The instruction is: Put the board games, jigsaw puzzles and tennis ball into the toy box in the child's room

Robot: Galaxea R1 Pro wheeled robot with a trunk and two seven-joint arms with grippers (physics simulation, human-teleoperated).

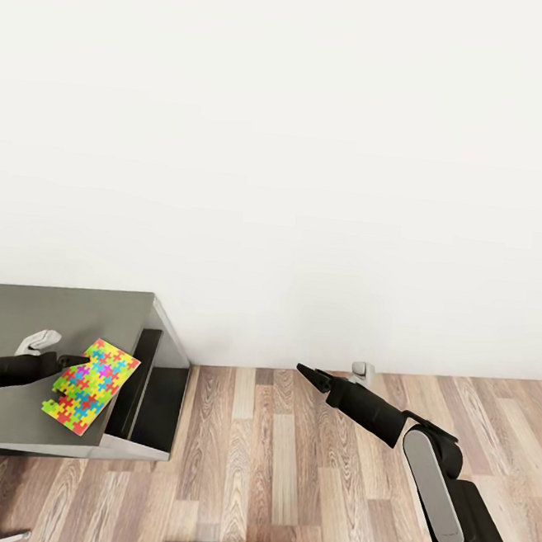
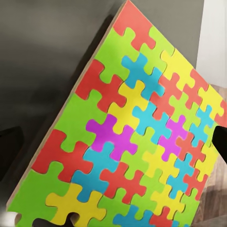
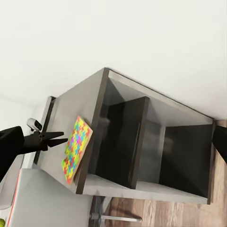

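A jigsaw puzzle [image 1: 92, 386] of yellow, green, red and blue pieces tilts up off the dark grey table [image 1: 18, 313], its low edge near the table's front. My left gripper [image 1: 80, 360] is at the puzzle's raised edge and looks open. In the left wrist view the puzzle [image 2: 137, 127] is close and face-on, with a dark fingertip [image 2: 221, 144] over its edge. The right wrist view shows the puzzle [image 3: 75, 149], the left gripper [image 3: 65, 138] and the table [image 3: 61, 109]. My right gripper [image 1: 301, 368] hangs over the floor, wide open and empty. The toy box, board games, tennis ball and bed are out of view.
Under the table top are open dark compartments [image 3: 156, 151], seen end-on in the head view [image 1: 159, 401]. A white wall [image 1: 316, 143] runs behind. Wood-plank floor [image 1: 285, 471] stretches to the right of the table, below my right arm.
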